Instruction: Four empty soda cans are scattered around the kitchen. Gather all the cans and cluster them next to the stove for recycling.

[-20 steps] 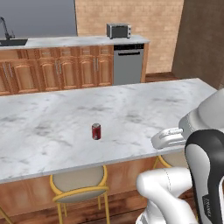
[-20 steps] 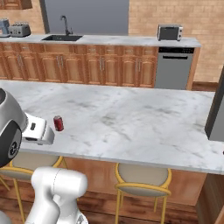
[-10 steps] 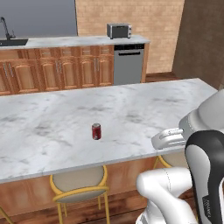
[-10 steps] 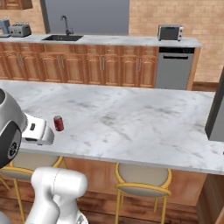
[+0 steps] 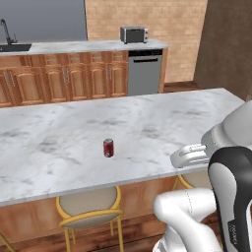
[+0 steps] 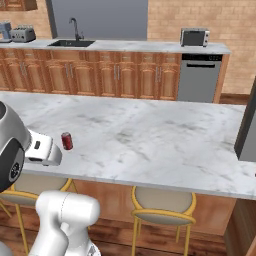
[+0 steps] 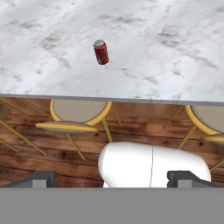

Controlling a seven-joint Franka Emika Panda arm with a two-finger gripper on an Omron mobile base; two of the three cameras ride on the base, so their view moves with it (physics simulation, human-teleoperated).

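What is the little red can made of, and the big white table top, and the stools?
The soda can looks like thin painted metal: red sides, shiny silver top. The island countertop looks like polished marble, white with grey veins, though it could be imitation. The stool seems to have a yellow metal frame with a beige padded seat.

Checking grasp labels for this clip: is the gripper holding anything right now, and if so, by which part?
Nothing is held. The gripper is open and empty, back from the counter edge, while the soda can stands upright, alone on the marble island.
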